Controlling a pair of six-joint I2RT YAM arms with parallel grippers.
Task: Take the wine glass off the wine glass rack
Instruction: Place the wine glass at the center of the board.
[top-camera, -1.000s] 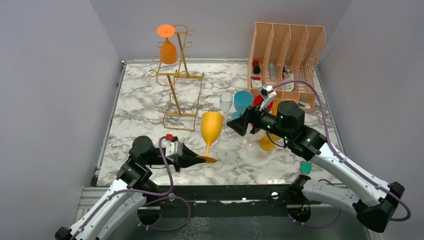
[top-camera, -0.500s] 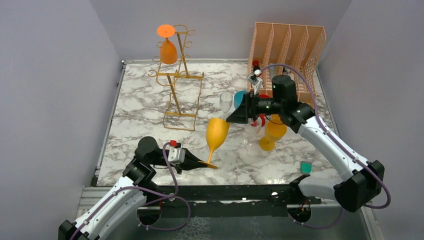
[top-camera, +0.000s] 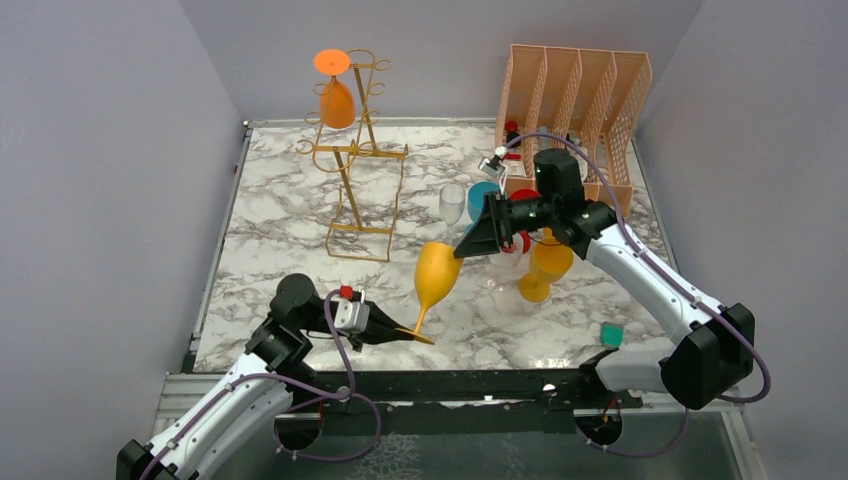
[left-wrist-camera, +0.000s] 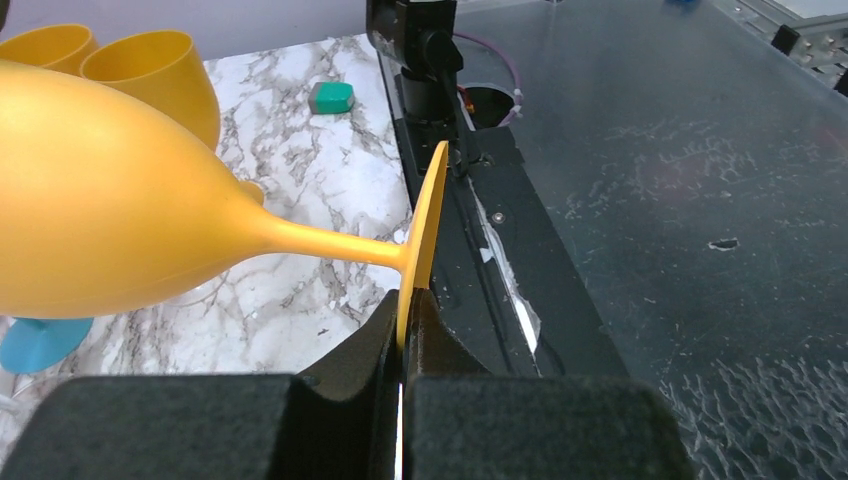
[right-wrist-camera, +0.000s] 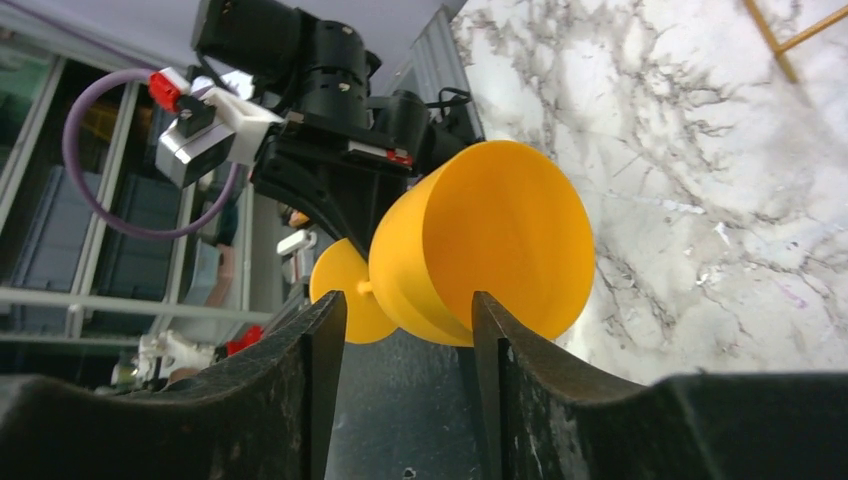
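Note:
The gold wire wine glass rack (top-camera: 352, 160) stands at the back left of the table. An orange wine glass (top-camera: 336, 95) hangs upside down from its top hooks. My left gripper (top-camera: 404, 332) is shut on the foot (left-wrist-camera: 425, 225) of a yellow wine glass (top-camera: 437, 275) and holds it tilted to the right near the front edge; its bowl (left-wrist-camera: 100, 200) fills the left wrist view. My right gripper (top-camera: 474, 243) is open, with its fingertips (right-wrist-camera: 498, 345) just off the rim of that yellow bowl (right-wrist-camera: 490, 240), not touching it.
A peach lattice file organiser (top-camera: 575, 95) stands at the back right. In front of it are a clear glass (top-camera: 452, 203), a teal glass (top-camera: 484, 193) and a second yellow glass (top-camera: 543, 267). A small teal object (top-camera: 611, 334) lies at the front right.
My right arm has turned, bringing its open gripper to the yellow glass's rim. My left gripper has tipped the yellow glass to the right and drawn its foot toward the front edge.

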